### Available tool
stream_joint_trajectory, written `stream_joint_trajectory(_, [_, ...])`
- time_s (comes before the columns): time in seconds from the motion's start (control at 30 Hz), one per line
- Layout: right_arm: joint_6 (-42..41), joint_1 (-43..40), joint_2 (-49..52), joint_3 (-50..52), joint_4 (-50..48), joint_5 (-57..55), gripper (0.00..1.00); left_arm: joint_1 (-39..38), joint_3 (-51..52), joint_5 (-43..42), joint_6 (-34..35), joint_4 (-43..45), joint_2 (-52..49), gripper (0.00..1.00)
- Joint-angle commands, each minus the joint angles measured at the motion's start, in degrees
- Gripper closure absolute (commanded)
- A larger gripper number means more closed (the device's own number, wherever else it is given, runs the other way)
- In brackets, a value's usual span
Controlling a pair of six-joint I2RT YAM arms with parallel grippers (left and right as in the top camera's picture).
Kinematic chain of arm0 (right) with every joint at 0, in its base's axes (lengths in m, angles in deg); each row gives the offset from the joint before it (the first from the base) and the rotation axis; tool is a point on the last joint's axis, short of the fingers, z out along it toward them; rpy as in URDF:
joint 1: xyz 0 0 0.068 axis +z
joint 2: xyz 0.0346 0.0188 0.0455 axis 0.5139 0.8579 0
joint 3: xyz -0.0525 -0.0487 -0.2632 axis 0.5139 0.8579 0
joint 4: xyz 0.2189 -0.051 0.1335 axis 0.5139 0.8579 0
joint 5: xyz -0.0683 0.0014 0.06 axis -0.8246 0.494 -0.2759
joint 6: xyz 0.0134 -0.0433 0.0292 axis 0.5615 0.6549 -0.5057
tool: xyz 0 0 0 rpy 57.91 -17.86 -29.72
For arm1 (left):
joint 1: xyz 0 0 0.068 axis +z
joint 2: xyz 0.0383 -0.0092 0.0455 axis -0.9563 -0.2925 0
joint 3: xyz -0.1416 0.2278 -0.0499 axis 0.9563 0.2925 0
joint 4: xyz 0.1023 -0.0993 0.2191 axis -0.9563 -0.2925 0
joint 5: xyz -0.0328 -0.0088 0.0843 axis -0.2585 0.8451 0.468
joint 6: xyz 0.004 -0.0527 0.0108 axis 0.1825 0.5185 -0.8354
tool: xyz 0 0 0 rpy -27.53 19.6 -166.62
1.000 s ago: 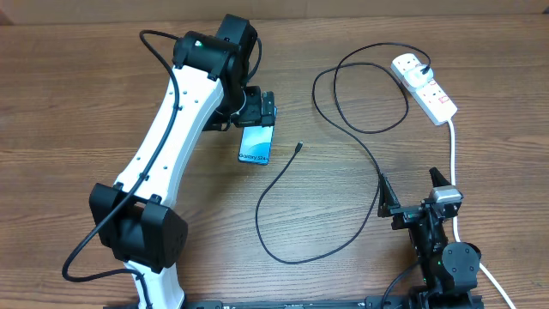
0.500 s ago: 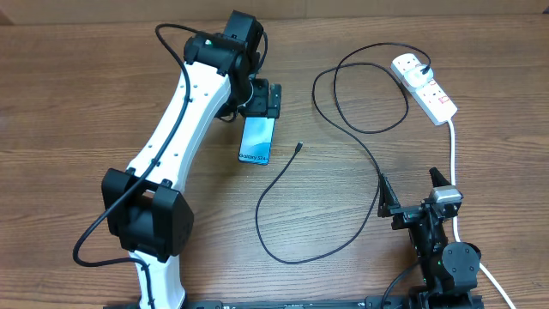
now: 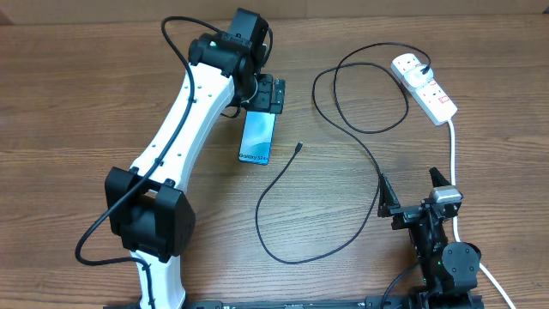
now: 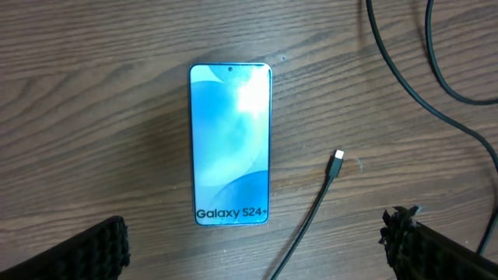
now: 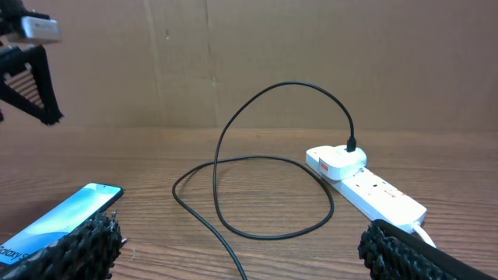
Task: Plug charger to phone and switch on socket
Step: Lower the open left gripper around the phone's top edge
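The phone (image 3: 257, 136) lies flat on the wood table, blue screen up, "Galaxy" text at its near end; it also shows in the left wrist view (image 4: 230, 144) and the right wrist view (image 5: 58, 217). My left gripper (image 3: 273, 94) is open and empty, hovering just beyond the phone's far end. The charger's black cable (image 3: 360, 146) loops across the table; its connector tip (image 3: 298, 147) lies right of the phone, apart from it (image 4: 337, 156). Its white plug (image 3: 409, 67) sits in the socket strip (image 3: 426, 88). My right gripper (image 3: 412, 193) is open and empty near the front edge.
The strip's thick white cord (image 3: 453, 154) runs down the right side past the right arm. A cardboard wall (image 5: 311, 54) stands behind the table. The cable's big loop (image 5: 257, 179) lies between the phone and the strip.
My left gripper has sunk slightly and moved away off the phone, toward its far end. The phone, the cable and the right arm have stayed put.
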Motion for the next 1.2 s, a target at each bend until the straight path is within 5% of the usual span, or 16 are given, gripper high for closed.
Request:
stream_joint_trajectory(0.0, [0.39,0.33,-0.55,0.57,-0.33,-0.52,0.0,-0.72,3.74,0.83,-1.27,2.21,-1.07,0.0])
stream_joint_trajectory(1.17, [0.39,0.33,-0.55,0.57,-0.33,-0.52,0.0,-3.1,8.26,7.5,4.7,9.7,-8.83,0.0])
